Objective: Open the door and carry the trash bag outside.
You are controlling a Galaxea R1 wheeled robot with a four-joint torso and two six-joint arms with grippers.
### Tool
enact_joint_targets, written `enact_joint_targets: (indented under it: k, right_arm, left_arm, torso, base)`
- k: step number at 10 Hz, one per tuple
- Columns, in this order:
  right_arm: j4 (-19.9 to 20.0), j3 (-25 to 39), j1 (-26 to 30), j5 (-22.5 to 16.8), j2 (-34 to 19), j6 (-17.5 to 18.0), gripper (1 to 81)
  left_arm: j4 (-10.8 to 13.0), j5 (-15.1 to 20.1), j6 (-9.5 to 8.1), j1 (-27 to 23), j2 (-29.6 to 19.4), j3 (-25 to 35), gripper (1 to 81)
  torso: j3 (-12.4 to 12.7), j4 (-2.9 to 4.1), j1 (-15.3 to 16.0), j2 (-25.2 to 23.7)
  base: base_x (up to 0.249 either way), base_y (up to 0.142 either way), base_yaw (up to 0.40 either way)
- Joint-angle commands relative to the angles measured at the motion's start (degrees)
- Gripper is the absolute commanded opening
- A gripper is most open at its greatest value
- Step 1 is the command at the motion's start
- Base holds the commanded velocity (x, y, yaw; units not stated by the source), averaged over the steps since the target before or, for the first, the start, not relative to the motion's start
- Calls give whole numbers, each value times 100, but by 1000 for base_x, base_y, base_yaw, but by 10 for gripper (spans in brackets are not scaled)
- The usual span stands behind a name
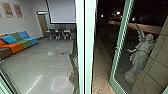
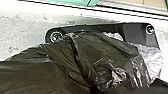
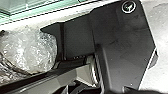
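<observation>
Left wrist view: wrist above the trash bag (image 2: 82,60), pincer's state I cannot tell.

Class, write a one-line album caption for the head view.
Bright sofa to the left, winged statue to the right, framed by a green-edged glass door.

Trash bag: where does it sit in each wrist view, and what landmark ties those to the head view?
Left wrist view: the dark trash bag spreads across part of the robot's own dark plate, over pale floor.
Right wrist view: crumpled clear plastic, probably part of it, beside that plate.
Shared landmark: green framing, beyond the plate in both wrist views; in the head view, likely the green door frame.
</observation>
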Motion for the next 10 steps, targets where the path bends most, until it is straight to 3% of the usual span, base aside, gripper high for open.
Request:
enact_joint_targets:
  k: [1,10]
  right_arm:
    - [-43,73,249,-284,70,-21,811]
    - [-52,73,256,-275,131,-21,811]
  left_arm:
    - [13,359,18,-331,-17,-10,10]
    - [22,394,35,-331,-43,-10,10]
  torso:
    - [0,0,2,0]
    - [2,0,-2,-2]
  base:
    - [0,0,0]
    - [-9,0,0]
